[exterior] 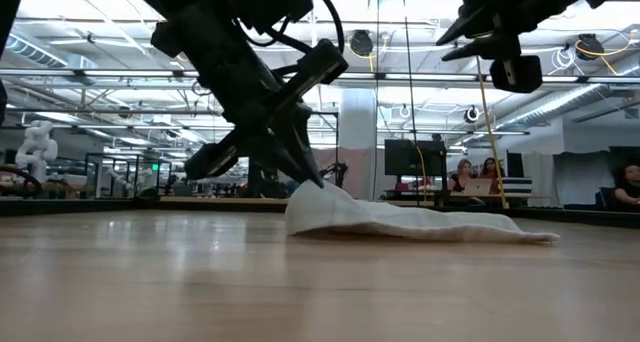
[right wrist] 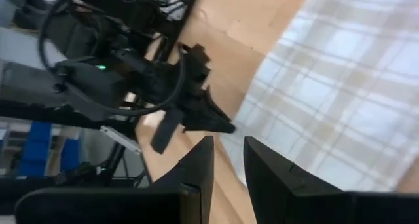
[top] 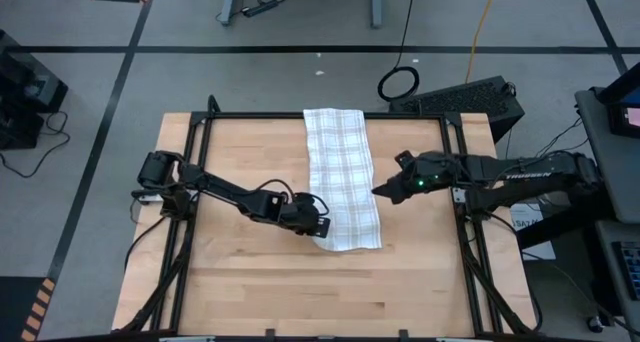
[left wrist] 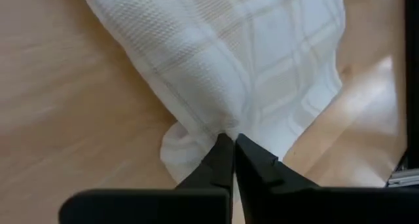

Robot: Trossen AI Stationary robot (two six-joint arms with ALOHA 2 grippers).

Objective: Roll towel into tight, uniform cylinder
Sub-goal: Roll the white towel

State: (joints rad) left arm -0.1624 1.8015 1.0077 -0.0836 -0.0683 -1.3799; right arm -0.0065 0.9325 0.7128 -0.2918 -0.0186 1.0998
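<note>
While the towel [top: 343, 177] lies in a long strip across the tabletop [top: 250, 282], the left claw [top: 322, 225] pinches its 7 o'clock corner tight; the right claw [top: 378, 192] hovers at its 3 o'clock edge, fingers slightly parted, empty.

Not much lettering was on offer here. The only writing visible was a pale brand mark along the right arm [top: 528, 174] and some lettering on a white sheet or box beneath it in the high view, and both were too small to make out. Nothing could be read on the towel [top: 343, 177], and nothing on the desk [top: 250, 282] either. The screens far back in the room in the low view gave no readable words.
</note>
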